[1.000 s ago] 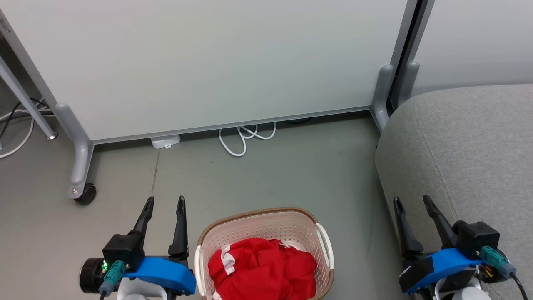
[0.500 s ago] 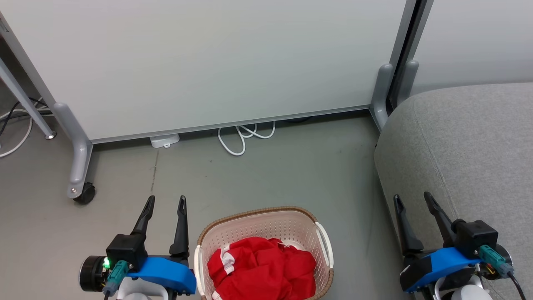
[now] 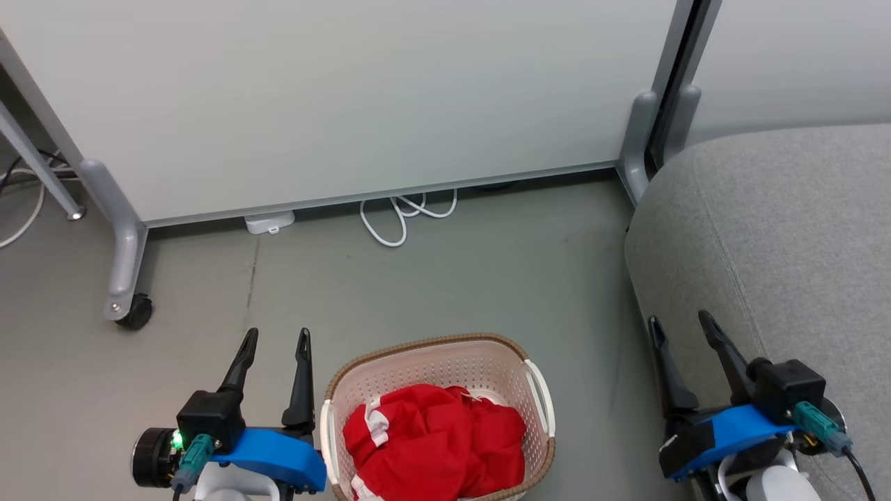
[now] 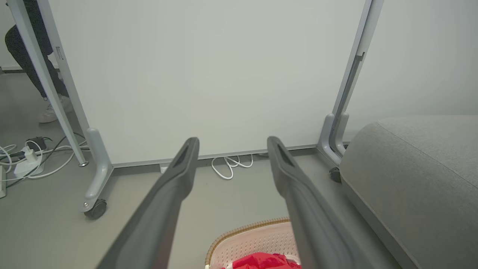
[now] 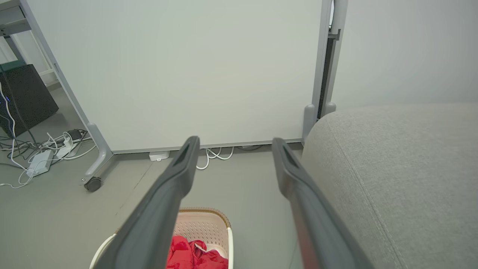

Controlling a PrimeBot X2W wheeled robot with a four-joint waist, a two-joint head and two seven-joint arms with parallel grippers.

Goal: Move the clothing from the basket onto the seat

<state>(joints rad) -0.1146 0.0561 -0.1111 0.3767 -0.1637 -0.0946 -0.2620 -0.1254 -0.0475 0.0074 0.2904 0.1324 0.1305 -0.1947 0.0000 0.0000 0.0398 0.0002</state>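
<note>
Flanking basket [image 3: 431, 342] of clothing [image 3: 431, 445], left gripper [image 3: 277, 334] and right gripper [image 3: 679, 319], fingers [image 4: 175, 179] spread, empty, person's leg [image 4: 16, 46] in left wrist view

You have the basket [image 3: 431, 365] standing on the floor [image 3: 452, 285], with the seat [image 3: 786, 243] well apart to its right. The clothing [image 3: 435, 445] lies bunched inside the basket, red with white trim, and the far perforated wall is bare. Your left claw [image 3: 277, 335] hangs just beside the basket's left rim, fingers parted. Your right claw [image 3: 679, 320] shows against the seat's left edge, fingers parted; contact cannot be judged. Behind stands a white partition [image 3: 348, 104] on a caster [image 3: 132, 313], with a white cable [image 3: 404, 216] looped at its foot.
</note>
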